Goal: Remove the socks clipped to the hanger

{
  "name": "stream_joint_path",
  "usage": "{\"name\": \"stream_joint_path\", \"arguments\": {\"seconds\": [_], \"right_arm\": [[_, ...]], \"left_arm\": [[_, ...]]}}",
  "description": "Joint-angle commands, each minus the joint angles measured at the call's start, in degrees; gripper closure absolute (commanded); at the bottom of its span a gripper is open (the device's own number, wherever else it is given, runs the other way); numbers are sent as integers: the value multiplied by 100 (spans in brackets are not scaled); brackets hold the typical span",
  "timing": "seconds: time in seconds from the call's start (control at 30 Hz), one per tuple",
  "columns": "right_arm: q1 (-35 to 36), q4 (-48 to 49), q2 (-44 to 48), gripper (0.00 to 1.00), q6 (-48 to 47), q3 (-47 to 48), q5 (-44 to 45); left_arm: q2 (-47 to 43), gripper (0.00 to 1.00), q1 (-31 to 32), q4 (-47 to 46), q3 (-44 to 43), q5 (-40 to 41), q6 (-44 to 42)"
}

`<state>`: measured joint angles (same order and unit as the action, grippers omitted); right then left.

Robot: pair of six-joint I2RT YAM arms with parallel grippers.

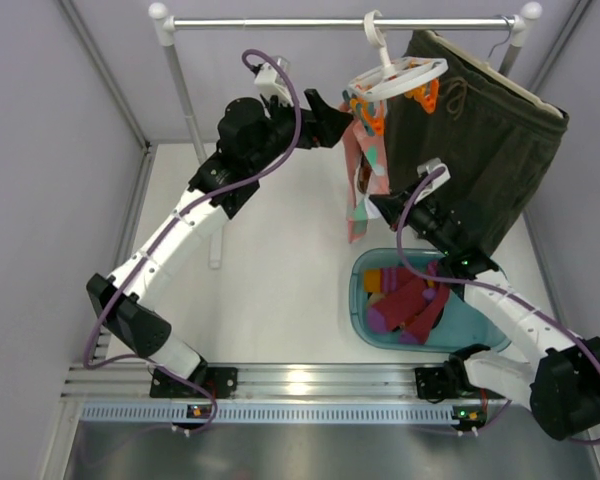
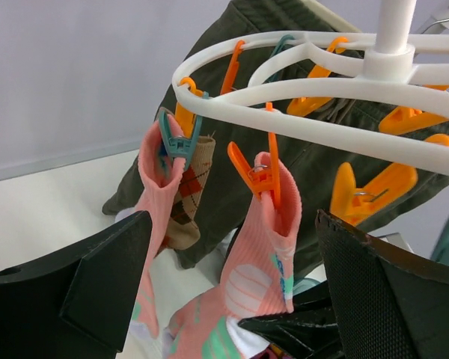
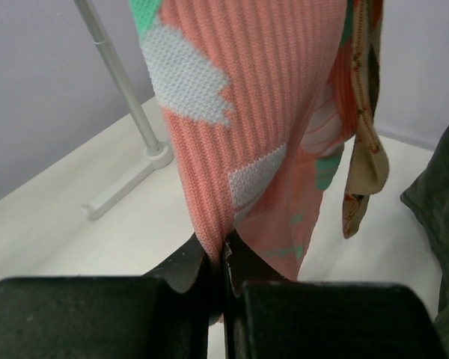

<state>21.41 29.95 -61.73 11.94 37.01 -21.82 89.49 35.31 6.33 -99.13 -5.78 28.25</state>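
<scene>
Close to the near edge, on its right part, the teal bin (image 1: 353,295) is holding loose socks (image 1: 410,300). Beyond it the right gripper (image 3: 224,262) is pinching the low end of the pink-teal sock (image 3: 232,112), its jaws closed on the cloth. I think it should be pulling straight down, slowly. Over the far edge, the left gripper (image 2: 233,221) is standing wide open on both sides of this sock, just under the orange clip (image 2: 258,173) of the hanger (image 2: 299,120). Pressing that clip first would be freeing the cuff gently.
</scene>
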Motion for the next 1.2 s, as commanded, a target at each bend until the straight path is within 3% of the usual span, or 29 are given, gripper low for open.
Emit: {"name": "stream_joint_path", "arguments": {"seconds": [0.0,0.33,0.6,1.03,1.13,1.17], "right_arm": [[-426,89,206,100,414,-1,-884],[-462,335,4,100,686,122,-1658],[-436,362,-40,100,704,174,-1667],[-208,142,-286,100,396,306,-1272],[-172,142,-286,100,388,333,-1272],[-163,142,-295,100,388,324,-1263]], "left_arm": [[-187,7,2,-913,253,-116,190],[541,17,2,-1028,-360,-142,163],[1079,32,2,-1028,-818,-388,268],[1166,36,46,-1090,-993,-301,181],[1333,46,46,-1081,-1117,-441,286],[1369,55,46,-1081,-1169,-494,321]]}}
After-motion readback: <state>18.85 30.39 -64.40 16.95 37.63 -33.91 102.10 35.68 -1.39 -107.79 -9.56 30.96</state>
